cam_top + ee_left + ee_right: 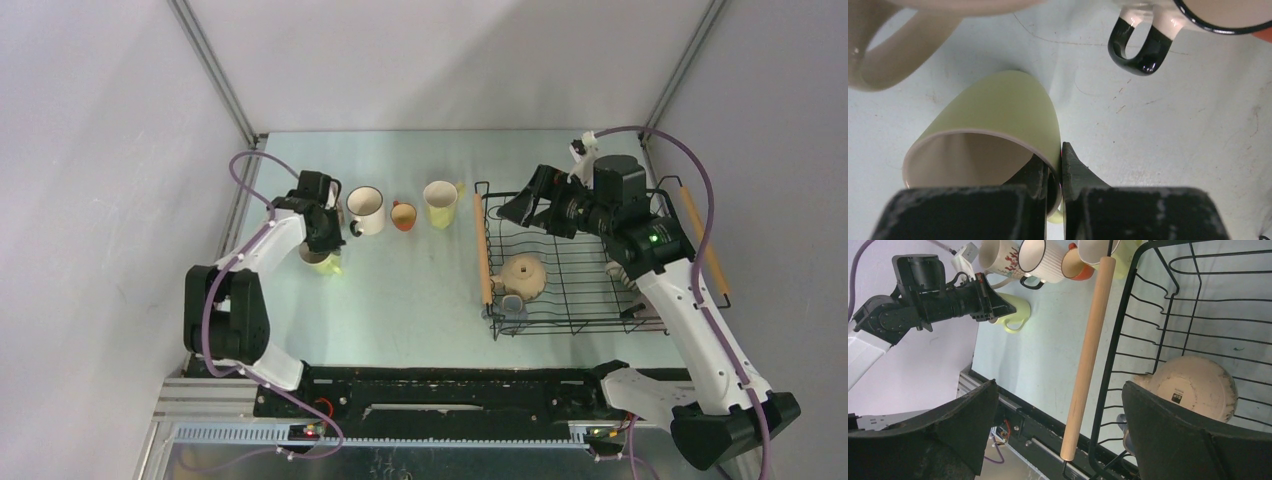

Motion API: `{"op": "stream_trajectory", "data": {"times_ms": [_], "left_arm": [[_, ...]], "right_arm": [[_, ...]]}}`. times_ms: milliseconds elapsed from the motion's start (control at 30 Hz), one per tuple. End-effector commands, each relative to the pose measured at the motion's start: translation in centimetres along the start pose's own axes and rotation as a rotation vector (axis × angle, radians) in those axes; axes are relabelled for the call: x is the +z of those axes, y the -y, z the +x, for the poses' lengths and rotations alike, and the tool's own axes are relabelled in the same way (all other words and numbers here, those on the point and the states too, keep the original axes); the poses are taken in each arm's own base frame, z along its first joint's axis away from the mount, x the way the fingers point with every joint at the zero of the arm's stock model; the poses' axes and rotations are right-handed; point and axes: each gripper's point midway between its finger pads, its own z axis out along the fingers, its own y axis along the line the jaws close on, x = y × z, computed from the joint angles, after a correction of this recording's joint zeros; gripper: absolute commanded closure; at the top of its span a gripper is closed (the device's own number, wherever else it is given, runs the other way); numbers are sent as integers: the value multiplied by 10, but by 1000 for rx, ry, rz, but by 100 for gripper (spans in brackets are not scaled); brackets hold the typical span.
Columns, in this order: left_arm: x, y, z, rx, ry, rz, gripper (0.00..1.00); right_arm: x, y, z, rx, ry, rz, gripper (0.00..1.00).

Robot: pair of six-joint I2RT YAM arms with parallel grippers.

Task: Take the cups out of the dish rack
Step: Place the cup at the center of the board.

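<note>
Clamping the green cup's [998, 105] wall, one finger inside, one outside, the left pincer [1060, 150] sits at the worktop's [420, 290] left. A ribbed cup [366, 210], an orange cup [404, 216] and a yellow cup [440, 203] stand in a far row. The rack [575, 262], at right, holds an upturned tan teapot [522, 274] and a grey cup [512, 308] near-left. The right pincer [1059, 385] hangs over it, wide open and empty.

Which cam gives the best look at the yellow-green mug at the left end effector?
Left wrist. The yellow-green mug is large in the frame, its wall pinched by the left end effector. Top external shows it small, partly covered by that end effector. Right wrist shows it small and side-on, handle visible.
</note>
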Motion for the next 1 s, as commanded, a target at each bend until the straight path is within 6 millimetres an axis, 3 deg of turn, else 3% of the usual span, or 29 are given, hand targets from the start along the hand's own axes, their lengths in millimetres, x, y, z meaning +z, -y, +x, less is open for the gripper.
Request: {"op": "stream_trajectory", "data": {"times_ms": [0, 167, 500, 767, 967], "left_arm": [[-6, 4, -37, -16, 100, 16, 100], [-3, 5, -44, -29, 97, 13, 99], [-1, 2, -57, -42, 108, -18, 80], [-7, 5, -62, -43, 125, -5, 68], [-23, 9, -69, -46, 163, 26, 61]], "right_arm": [[-4, -4, -5, -36, 35, -17, 0], [-3, -4, -4, -35, 30, -18, 0], [-5, -3, -3, -37, 30, -12, 0], [-5, -5, -1, -32, 24, -15, 0], [-4, -6, 0, -30, 22, -16, 0]]}}
